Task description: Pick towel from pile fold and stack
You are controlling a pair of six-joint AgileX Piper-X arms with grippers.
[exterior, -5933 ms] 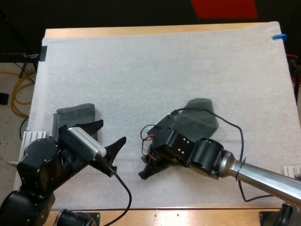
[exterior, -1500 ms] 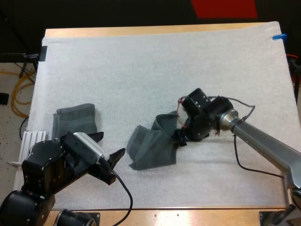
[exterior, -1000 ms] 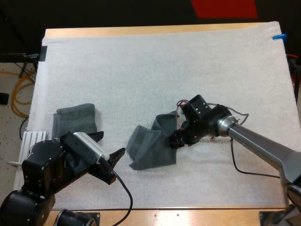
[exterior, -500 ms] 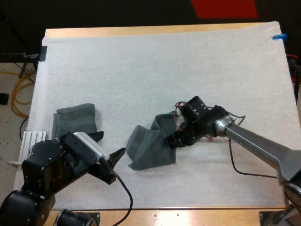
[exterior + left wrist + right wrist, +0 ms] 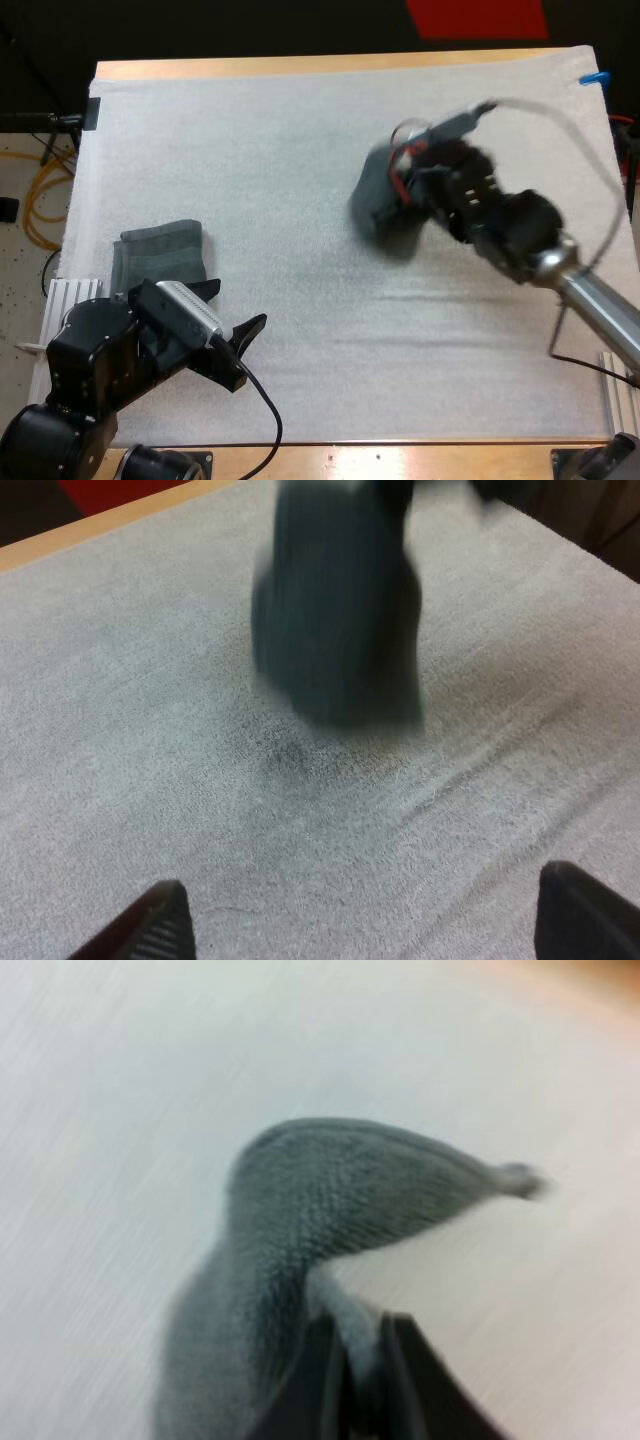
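Nearest the camera, the left claw (image 5: pixel 238 305) hovers high over the white mat (image 5: pixel 300 130), its two fingers spread wide and clear of any cloth, so it is released. Just beside this claw, on its outer left, a folded towel (image 5: pixel 160 252) lies flat on the mat near the edge; it seems to mark the place where the stack is built. Well ahead of the left claw and off to its right, the right claw (image 5: pixel 362 1375) is clenched on a loose towel (image 5: pixel 383 205), with a fold of cloth nipped between the two fingers. The cloth hangs below the right claw in a bunched drape and appears clear of the mat, with a faint shadow under it. Beyond the right claw, the mat runs on to the wooden far edge of the bench (image 5: pixel 300 66). The step in hand is judged to be the pick and carry. The next move calls for lowering the towel and spreading it flat between both claws, so that it can be folded.
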